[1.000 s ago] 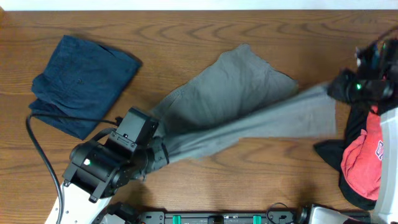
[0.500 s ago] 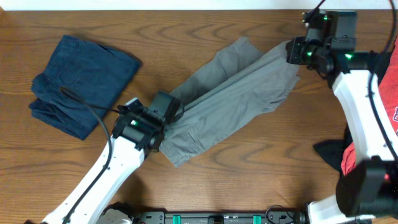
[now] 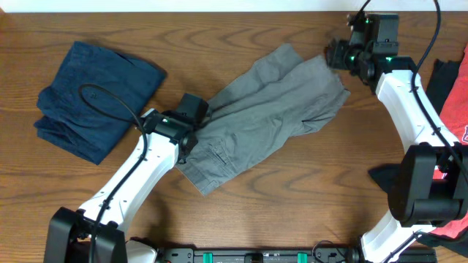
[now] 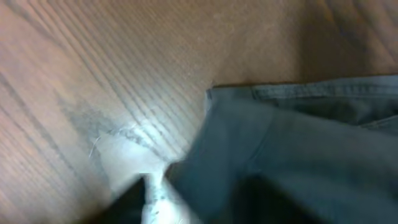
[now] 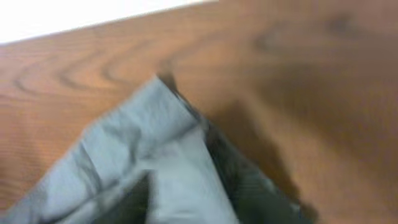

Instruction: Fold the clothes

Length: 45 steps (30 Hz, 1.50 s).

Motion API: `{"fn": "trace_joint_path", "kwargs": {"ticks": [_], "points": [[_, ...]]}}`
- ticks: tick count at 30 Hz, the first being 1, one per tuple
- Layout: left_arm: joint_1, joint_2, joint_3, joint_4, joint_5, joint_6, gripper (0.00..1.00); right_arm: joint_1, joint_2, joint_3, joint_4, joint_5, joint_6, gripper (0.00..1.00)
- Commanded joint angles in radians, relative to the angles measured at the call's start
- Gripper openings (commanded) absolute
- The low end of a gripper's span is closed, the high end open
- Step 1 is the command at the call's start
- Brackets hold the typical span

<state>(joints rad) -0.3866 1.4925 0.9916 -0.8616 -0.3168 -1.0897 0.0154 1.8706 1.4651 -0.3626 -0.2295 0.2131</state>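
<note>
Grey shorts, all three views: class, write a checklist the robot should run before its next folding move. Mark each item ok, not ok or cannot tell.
1. All of the shorts lie on the table: ok.
2. Cloth lies flat: not ok, creased and bunched along the middle.
3. The left gripper is at the shorts' left edge: ok. Its grip: cannot tell, the wrist view is blurred.
4. The right gripper is at the upper right corner: ok. Its grip: cannot tell, also blurred.
5. The navy garment lies apart from the shorts: ok.
6. The red shirt lies apart from the shorts: ok.
</note>
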Motion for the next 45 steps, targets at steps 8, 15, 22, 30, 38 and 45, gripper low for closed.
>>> {"fn": "trace_joint_path", "kwargs": {"ticks": [8, 15, 22, 30, 38, 45], "points": [[0.114, -0.106, 0.038, -0.039, 0.039, 0.172, 0.93, 0.008, -0.006, 0.010, -0.121, -0.046, 0.026, 0.99], [0.174, -0.139, 0.032, -0.148, 0.294, 0.181, 0.95, 0.005, 0.002, 0.007, -0.443, 0.141, 0.025, 0.95], [0.131, -0.139, -0.027, -0.138, 0.385, 0.206, 0.66, 0.008, 0.022, -0.011, -0.455, 0.110, 0.019, 0.67], [0.077, -0.139, -0.145, 0.019, 0.425, 0.207, 0.61, 0.016, 0.069, -0.102, -0.412, 0.119, 0.052, 0.58], [0.032, -0.122, -0.267, 0.296, 0.448, 0.207, 0.61, 0.045, 0.128, -0.174, -0.270, 0.041, 0.064, 0.75], [0.025, -0.031, -0.272, 0.308, 0.448, 0.207, 0.61, 0.074, 0.171, -0.200, -0.233, 0.057, 0.087, 0.01]]}}
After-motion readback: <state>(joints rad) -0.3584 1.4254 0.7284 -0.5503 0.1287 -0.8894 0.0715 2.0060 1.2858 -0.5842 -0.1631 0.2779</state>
